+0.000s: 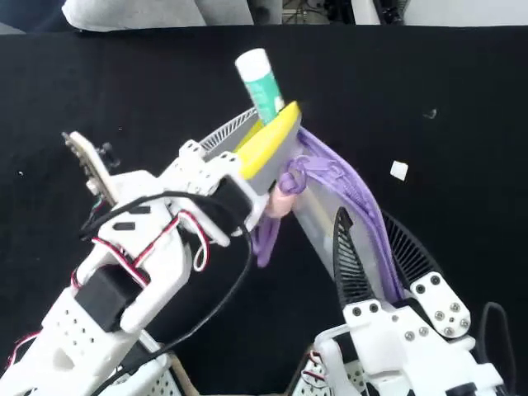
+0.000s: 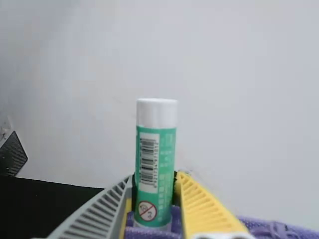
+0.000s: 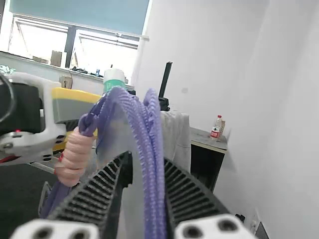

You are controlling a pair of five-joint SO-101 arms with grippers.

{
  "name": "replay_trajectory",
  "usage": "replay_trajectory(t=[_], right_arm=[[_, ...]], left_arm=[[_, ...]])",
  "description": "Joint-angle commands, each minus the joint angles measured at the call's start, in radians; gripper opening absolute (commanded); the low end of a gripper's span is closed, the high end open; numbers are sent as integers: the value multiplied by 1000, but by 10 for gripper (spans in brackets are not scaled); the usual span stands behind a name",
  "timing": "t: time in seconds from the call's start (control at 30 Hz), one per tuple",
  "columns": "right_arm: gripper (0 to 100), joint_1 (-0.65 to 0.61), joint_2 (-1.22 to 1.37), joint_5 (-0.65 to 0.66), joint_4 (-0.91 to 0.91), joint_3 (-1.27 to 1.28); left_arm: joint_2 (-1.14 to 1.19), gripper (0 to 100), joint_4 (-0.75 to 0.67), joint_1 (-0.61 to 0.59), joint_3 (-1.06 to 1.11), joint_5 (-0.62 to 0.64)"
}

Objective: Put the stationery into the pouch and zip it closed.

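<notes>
Two grippers meet over the black table (image 1: 462,99). Near five o'clock, the right gripper (image 1: 378,252) is clamped on the purple-edged pouch (image 1: 342,186). Farther off, toward twelve o'clock, the left gripper (image 1: 266,125) pinches a glue stick (image 1: 258,78) just beside the pouch's far end.

An office-like lab room: plain white walls (image 3: 214,55), a wide window (image 3: 45,42) with a blind (image 3: 79,12), a side desk (image 3: 208,137) bearing a bottle (image 3: 216,127), a black-covered counter (image 1: 462,91).
</notes>
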Motion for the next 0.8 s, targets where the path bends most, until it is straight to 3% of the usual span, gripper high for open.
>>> replay_trajectory(t=[0.0, 0.33, 0.53, 0.77], right_arm=[[11, 0, -77, 14, -6, -35], [11, 0, -77, 14, -5, -64], [11, 0, -77, 14, 2, -73], [11, 0, -79, 14, 3, -77]], left_arm=[[-11, 125, -12, 65, 61, -3], [-11, 178, -2, 65, 62, -5], [-11, 185, -2, 140, 62, -121], [-11, 185, -8, 139, 54, -132]])
